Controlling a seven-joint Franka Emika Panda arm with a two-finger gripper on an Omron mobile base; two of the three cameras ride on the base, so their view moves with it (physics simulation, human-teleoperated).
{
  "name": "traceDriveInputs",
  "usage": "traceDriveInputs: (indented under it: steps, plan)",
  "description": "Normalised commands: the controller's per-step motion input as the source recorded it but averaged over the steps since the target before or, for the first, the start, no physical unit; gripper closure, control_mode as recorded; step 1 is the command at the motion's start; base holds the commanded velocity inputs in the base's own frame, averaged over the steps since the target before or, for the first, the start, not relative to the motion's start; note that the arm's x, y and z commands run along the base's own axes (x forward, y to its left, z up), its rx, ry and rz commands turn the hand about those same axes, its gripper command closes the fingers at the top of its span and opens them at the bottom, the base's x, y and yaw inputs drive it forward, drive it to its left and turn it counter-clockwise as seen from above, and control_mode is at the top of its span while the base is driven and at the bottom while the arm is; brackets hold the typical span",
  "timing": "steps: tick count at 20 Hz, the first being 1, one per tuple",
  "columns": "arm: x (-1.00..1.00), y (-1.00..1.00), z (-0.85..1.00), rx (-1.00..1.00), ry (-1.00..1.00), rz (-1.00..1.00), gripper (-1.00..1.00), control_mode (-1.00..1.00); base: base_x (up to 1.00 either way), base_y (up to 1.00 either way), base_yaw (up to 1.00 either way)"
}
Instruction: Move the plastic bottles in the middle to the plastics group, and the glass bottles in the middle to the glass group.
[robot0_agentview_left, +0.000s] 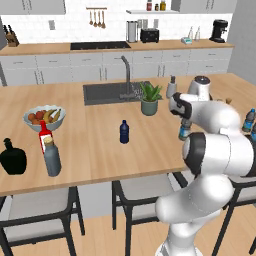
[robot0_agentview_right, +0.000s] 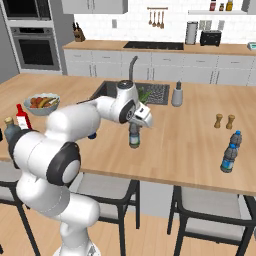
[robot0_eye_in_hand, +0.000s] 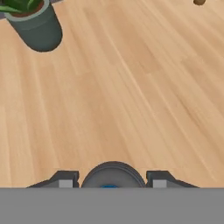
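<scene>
My gripper (robot0_agentview_right: 134, 126) is shut on the clear pale-blue water bottle (robot0_agentview_right: 134, 137), near the middle of the wooden island counter (robot0_agentview_right: 190, 145). In the hand view the bottle's cap (robot0_eye_in_hand: 113, 174) sits between the two fingertips (robot0_eye_in_hand: 65, 180). Whether its base touches the wood I cannot tell. The dark navy bottle (robot0_agentview_left: 124, 131) stands alone mid-counter. At the left end the tall dark grey bottle (robot0_agentview_left: 51, 158) with a tan top stands by the red bottle (robot0_agentview_left: 45, 134) and the squat black bottle (robot0_agentview_left: 12, 158). The clear-blue water bottles (robot0_agentview_right: 230, 152) stand at the right end.
A potted plant (robot0_agentview_left: 149, 101) and a pale grey pump dispenser (robot0_agentview_right: 177, 94) stand beside the sink (robot0_agentview_left: 105, 93). A fruit bowl (robot0_agentview_left: 44, 118) sits at the left. Two small brown shakers (robot0_agentview_right: 224, 121) stand right of centre. Stools line the near edge.
</scene>
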Motion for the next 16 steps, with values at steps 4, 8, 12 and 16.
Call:
traceDriveInputs:
  steps: [4, 8, 12, 16]
  plan:
    - [-0.32, -1.0, 0.0, 0.04, 0.0, -0.17, 1.0, -1.0, 0.0, 0.0, 0.0]
    - [-0.22, -0.93, 0.0, 0.01, 0.0, -0.18, 1.0, -1.0, 0.0, 0.0, 0.0]
    - [-0.11, -0.89, 0.0, 0.0, 0.0, -0.17, 1.0, -1.0, 0.0, 0.0, 0.0]
    - [-0.05, -0.78, 0.0, 0.0, 0.0, -0.16, 1.0, -1.0, 0.0, 0.0, 0.0]
